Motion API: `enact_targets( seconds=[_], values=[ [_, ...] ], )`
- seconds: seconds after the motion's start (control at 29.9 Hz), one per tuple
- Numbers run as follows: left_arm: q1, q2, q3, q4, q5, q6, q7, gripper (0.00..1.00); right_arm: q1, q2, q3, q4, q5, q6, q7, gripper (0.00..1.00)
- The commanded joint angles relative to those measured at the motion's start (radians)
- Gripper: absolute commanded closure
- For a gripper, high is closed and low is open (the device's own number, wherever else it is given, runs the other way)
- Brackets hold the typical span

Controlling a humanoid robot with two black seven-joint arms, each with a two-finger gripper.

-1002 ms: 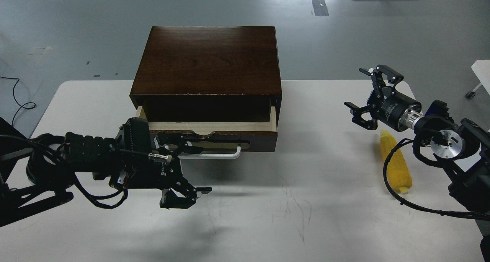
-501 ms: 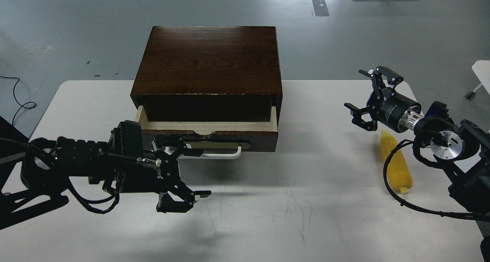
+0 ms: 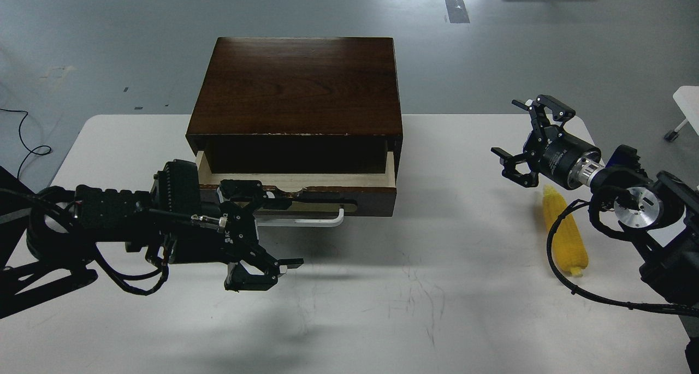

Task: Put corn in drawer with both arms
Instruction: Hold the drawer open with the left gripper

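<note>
Left jaws [image 3: 267, 229] shifted; drawer [image 3: 297, 199] still partly open.

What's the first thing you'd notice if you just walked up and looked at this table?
Probably the bright yellow corn lying on the right side of the white table, close below the open right gripper. Next, the big dark wooden box at the back middle, its drawer pulled partly out, with the open left gripper in front of the handle.

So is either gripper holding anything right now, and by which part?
Nothing is held. The left gripper and right gripper are both open and empty; the corn lies untouched on the table.
</note>
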Motion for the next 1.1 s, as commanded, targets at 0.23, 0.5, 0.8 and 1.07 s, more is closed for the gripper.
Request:
enact_targets(
  seconds=[0.23,0.5,0.8,1.07],
  values=[
    [0.01,-0.011,0.004,0.014,0.0,0.0,0.001,0.02,-0.002,0.0,0.002,0.0,0.001,0.0,0.0,0.0],
    [0.014,-0.025,0.01,0.02,0.0,0.0,0.001,0.02,-0.002,0.002,0.002,0.0,-0.001,0.0,0.0,0.0],
    [0.013,-0.021,0.011,0.026,0.0,0.0,0.0,0.02,-0.003,0.0,0.003,0.002,0.001,0.0,0.0,0.0],
    [0.019,-0.024,0.016,0.028,0.0,0.0,0.0,0.02,-0.003,0.0,0.003,0.0,0.001,0.0,0.0,0.0]
  ],
)
